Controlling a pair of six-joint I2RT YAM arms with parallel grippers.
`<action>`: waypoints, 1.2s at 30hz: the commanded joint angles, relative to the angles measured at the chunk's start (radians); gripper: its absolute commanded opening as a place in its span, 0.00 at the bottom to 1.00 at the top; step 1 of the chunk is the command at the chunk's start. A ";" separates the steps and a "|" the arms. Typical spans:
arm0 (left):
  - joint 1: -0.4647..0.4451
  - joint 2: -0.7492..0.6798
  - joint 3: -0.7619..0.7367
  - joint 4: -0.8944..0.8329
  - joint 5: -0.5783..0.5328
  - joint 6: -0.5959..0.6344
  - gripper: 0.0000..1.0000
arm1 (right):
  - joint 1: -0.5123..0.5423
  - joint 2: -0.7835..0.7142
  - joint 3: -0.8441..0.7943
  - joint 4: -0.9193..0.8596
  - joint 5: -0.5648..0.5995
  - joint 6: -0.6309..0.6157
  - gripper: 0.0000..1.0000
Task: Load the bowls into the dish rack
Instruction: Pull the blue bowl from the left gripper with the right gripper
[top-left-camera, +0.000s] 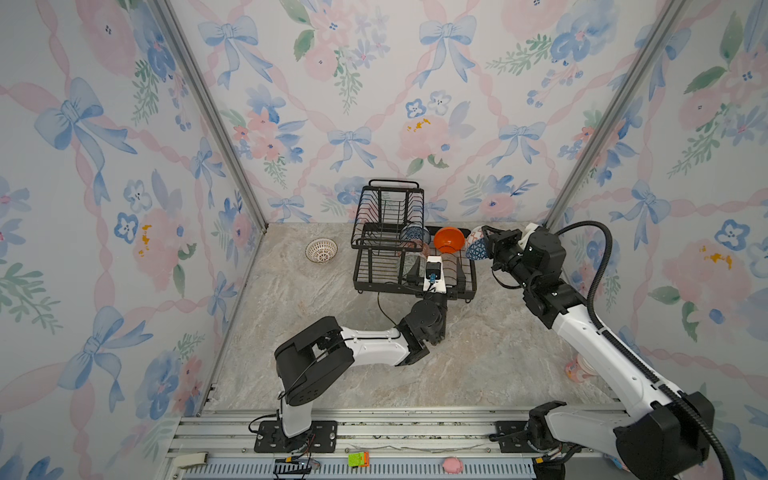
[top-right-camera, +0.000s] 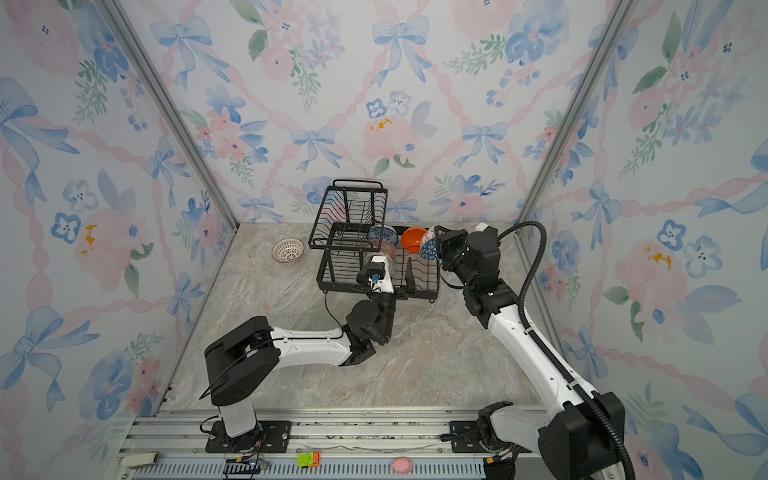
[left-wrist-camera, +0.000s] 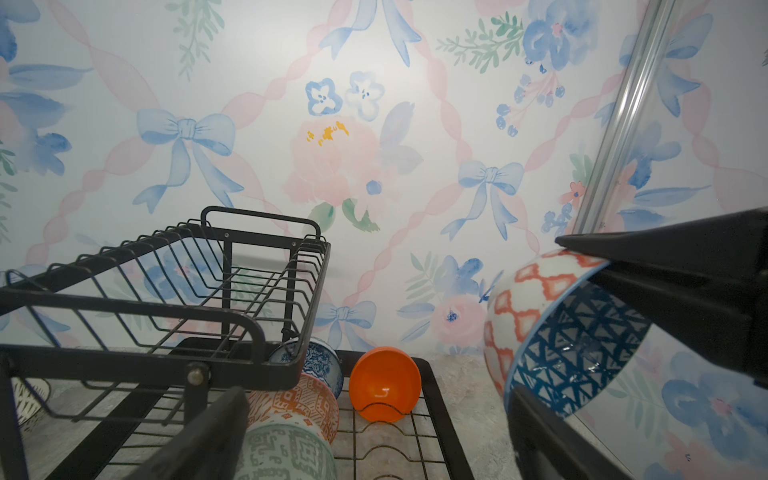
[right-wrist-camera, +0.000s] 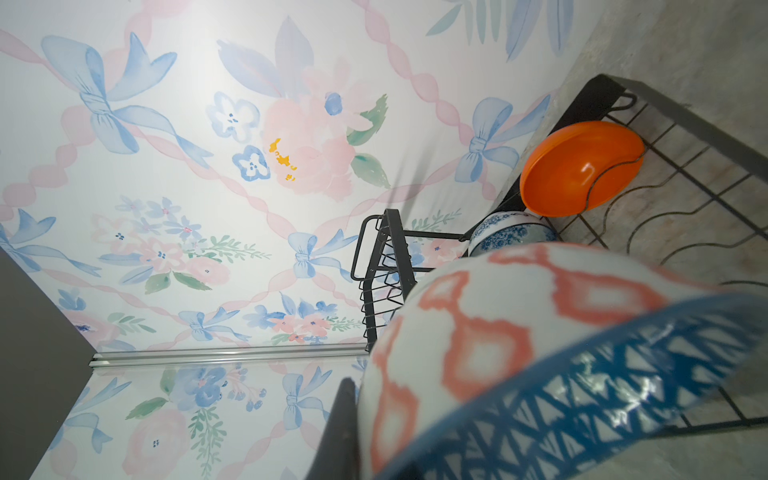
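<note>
Nearest the viewer, the left arm reaches over the marble table (top-left-camera: 332, 353) to the front of the dish rack (top-left-camera: 358, 286). The left gripper (top-left-camera: 436, 266) is spread wide and holds nothing. Between its fingers (left-wrist-camera: 195, 436), the grey-green patterned bowl (left-wrist-camera: 286, 453) stands on edge in the lower tray. Behind it stand the red-orange patterned bowl (left-wrist-camera: 299, 403) and then the blue-and-white bowl (left-wrist-camera: 320, 365), close together in a row. The plain orange bowl (left-wrist-camera: 384, 384) leans in a slot beside them, towards the right.

Further back, the right gripper (top-left-camera: 491, 241) is clamped on the rim of the dark blue geometric bowl (left-wrist-camera: 569, 345). It holds the bowl tilted in the air, just beside the rack's far right corner.

To place this bowl well, the right arm should probably carry it over the free slots near the orange bowl and lower it on edge between the wires. It should let go only once the bowl rests there. The left arm would do best to back straight out, without nudging the row.

The white lattice bowl (top-left-camera: 321, 250) lies on the table, well left of the rack. The raised upper basket (top-left-camera: 390, 208) holds no bowl.
</note>
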 joint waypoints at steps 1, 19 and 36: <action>-0.005 -0.086 -0.026 -0.122 0.030 -0.053 0.98 | -0.022 -0.037 0.008 0.027 0.022 -0.070 0.00; 0.127 -0.302 0.051 -0.879 0.475 -0.341 0.98 | -0.027 0.061 0.006 0.030 0.051 -0.262 0.00; 0.195 -0.261 0.125 -1.112 0.597 -0.376 0.98 | 0.011 0.328 0.005 0.339 -0.007 -0.292 0.00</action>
